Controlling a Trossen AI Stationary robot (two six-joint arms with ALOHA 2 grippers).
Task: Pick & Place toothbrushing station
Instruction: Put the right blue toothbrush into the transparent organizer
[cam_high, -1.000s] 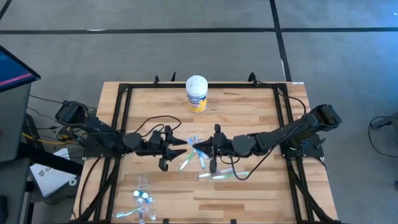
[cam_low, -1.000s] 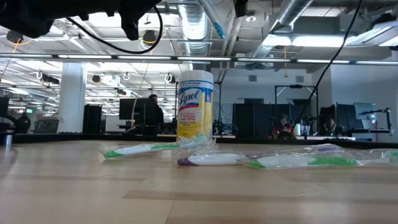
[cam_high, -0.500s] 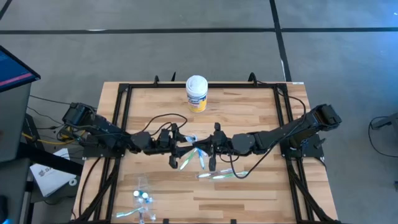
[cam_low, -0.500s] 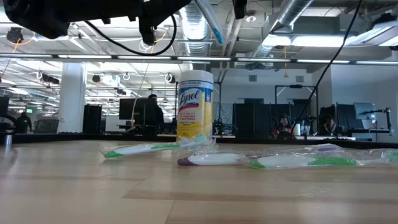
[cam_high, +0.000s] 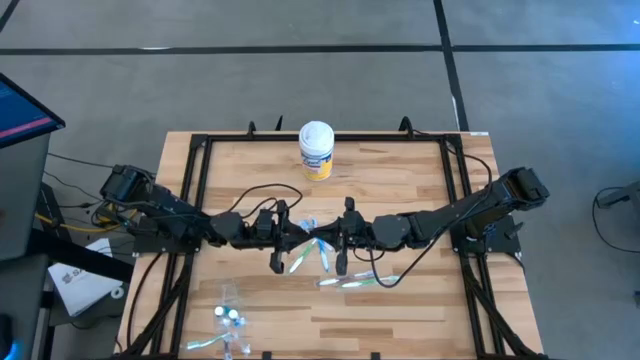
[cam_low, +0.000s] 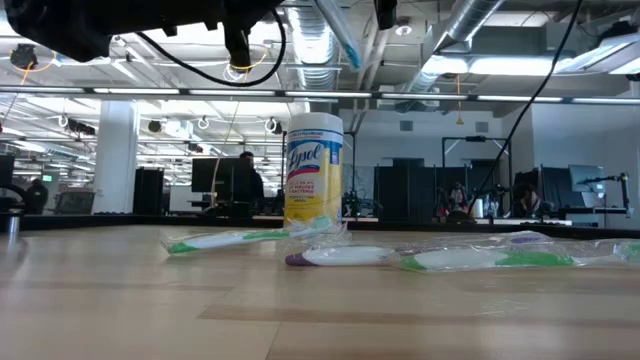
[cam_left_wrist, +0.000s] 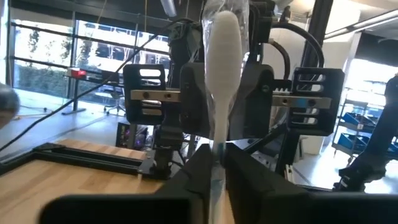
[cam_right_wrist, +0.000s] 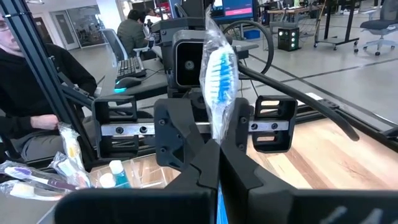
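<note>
Mid-handover above the wooden surface (cam_high: 400, 180): right gripper (cam_high: 318, 238) and left gripper (cam_high: 300, 235) both clamped on one wrapped blue-bristled plastic toothbrush (cam_right_wrist: 217, 74). Several wrapped toothbrushes (cam_low: 440, 258) left lying, unplaced.

The right gripper (cam_right_wrist: 214, 163) has its jaws pressed together on a wrapped toothbrush (cam_right_wrist: 217, 81), whose blue-and-white bristled head stands up in clear wrapping. Just behind it faces the left gripper (cam_right_wrist: 194, 132), dark, over the wooden table (cam_right_wrist: 311, 155). Farther off lie more wrapped toothbrushes (cam_right_wrist: 28, 180) beside two small white-capped bottles (cam_right_wrist: 117, 173), and a person (cam_right_wrist: 28, 93) in dark clothing sits at the edge.
</note>
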